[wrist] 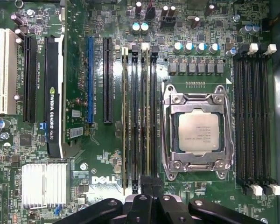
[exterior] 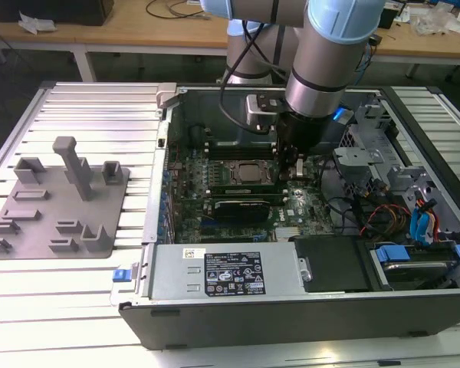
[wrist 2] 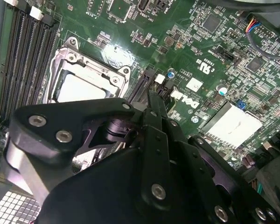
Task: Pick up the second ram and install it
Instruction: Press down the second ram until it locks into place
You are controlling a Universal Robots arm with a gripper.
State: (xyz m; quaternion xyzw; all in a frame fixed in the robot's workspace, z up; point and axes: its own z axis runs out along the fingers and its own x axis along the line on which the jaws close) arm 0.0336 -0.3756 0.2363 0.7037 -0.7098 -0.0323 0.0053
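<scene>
Two green sticks stand on edge in the slots beside the processor. The one nearer the processor I take for the second ram [wrist: 145, 116]; it sits in its slot, and the exterior view shows it as a green strip [exterior: 244, 188]. My gripper [wrist: 151, 184] is shut, black fingers pressed together, directly over one end of that stick. I cannot tell whether the tips touch it. In the second wrist view the gripper [wrist 2: 154, 106] points down at the slot ends. The exterior view has the gripper [exterior: 291, 170] low inside the open computer case.
The processor socket [wrist: 198, 130] lies beside the slots, with empty memory slots [wrist: 252, 116] beyond it. A black expansion card [wrist: 53, 93] and a silver heat sink [wrist: 43, 184] are on the other side. A grey holder tray [exterior: 57, 203] sits outside the case; cables [exterior: 376, 215] crowd the drive bay.
</scene>
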